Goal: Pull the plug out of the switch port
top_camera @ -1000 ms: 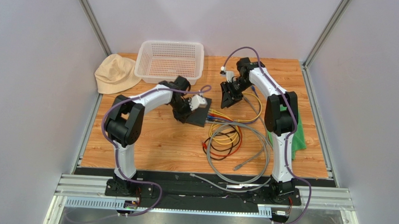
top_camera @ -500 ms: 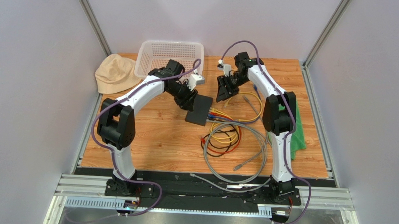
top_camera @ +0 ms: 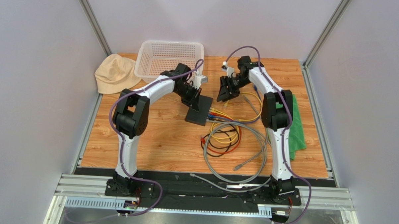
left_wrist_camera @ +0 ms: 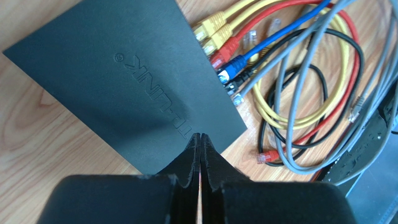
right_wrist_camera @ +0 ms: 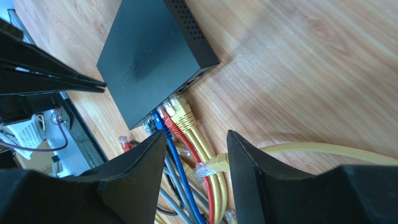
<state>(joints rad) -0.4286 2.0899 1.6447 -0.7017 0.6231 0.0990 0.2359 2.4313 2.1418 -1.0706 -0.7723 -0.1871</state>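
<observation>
Mid-table, the switch (top_camera: 199,110) lies flat, plugs (right_wrist_camera: 182,111) in its right edge. Shut and empty, the left claw (left_wrist_camera: 201,139) hangs over its left edge; the right claw (right_wrist_camera: 195,136) gapes empty above the cables (top_camera: 225,138). Unpinned, the switch may drag along with any tug.

Left gripper (left_wrist_camera: 201,140) angled down with jaws pressed together, right gripper (right_wrist_camera: 195,137) angled down, jaws half open
</observation>
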